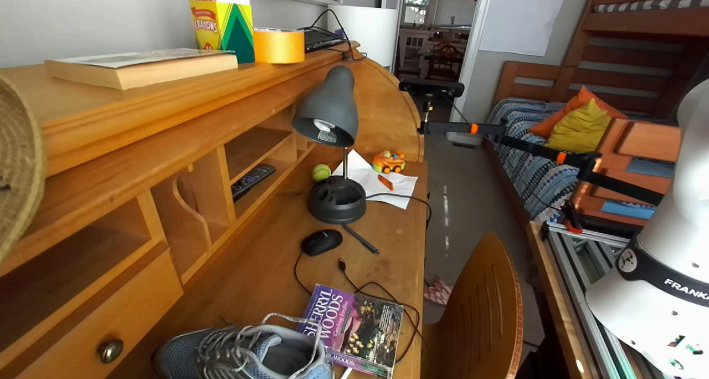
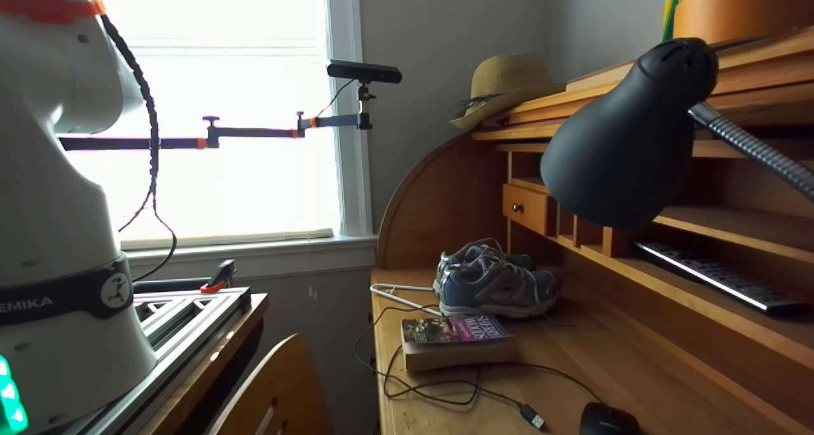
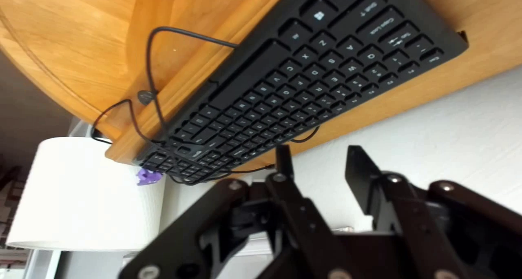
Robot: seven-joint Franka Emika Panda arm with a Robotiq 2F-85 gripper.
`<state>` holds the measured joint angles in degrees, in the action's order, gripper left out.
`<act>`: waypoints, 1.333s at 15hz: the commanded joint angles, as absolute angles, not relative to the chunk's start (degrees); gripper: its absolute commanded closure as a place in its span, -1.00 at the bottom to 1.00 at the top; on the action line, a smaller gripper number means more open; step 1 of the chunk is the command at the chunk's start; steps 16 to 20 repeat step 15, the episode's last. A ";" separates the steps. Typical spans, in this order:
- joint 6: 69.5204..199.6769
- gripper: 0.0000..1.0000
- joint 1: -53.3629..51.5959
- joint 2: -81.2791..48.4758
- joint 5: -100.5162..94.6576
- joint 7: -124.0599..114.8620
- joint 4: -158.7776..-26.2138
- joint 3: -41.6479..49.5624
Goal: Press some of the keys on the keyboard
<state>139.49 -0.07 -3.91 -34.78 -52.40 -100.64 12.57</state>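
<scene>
In an exterior view, the black keyboard (image 1: 324, 39) lay on the top of the wooden desk (image 1: 396, 251), near its far end; a white lampshade (image 1: 374, 35) was seen just past this end. On the same top were an orange-yellow tape roll (image 1: 279, 46), a box of crayons (image 1: 221, 30) and a thick book (image 1: 144, 67). On the writing surface of the desk were a grey lamp (image 1: 329, 110), a black mouse (image 1: 321, 242) and a paperback (image 1: 354, 329); a remote control (image 1: 253, 180) lay inside one compartment.

In an exterior view, a straw hat (image 2: 505, 85) rested on the top of the desk, and a pair of shoes (image 2: 496, 285) stood on its writing surface.

In the wrist view, the keyboard lay along the desk's top, between its edge and the pale wall (image 3: 428, 128), and a thin cable (image 3: 149, 63) crossed its far end. The gripper (image 3: 320, 162) appeared at the wall side of the desk's top; its jaws were released, standing apart, with the wall visible in the gap. How far it was from the keyboard, I could not tell.
</scene>
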 commanded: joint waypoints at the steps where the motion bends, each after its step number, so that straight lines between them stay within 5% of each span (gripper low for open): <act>1: 126.04 -0.46 0.78 8.44 -35.02 -49.38 -108.27 8.81; 5: 112.55 -0.99 1.97 16.47 -25.62 -35.85 -110.00 5.81; 10: 105.83 -1.00 3.00 20.75 -16.18 -18.19 -110.55 6.06; 20: 106.93 -1.00 5.45 18.86 -18.62 -22.77 -108.32 3.38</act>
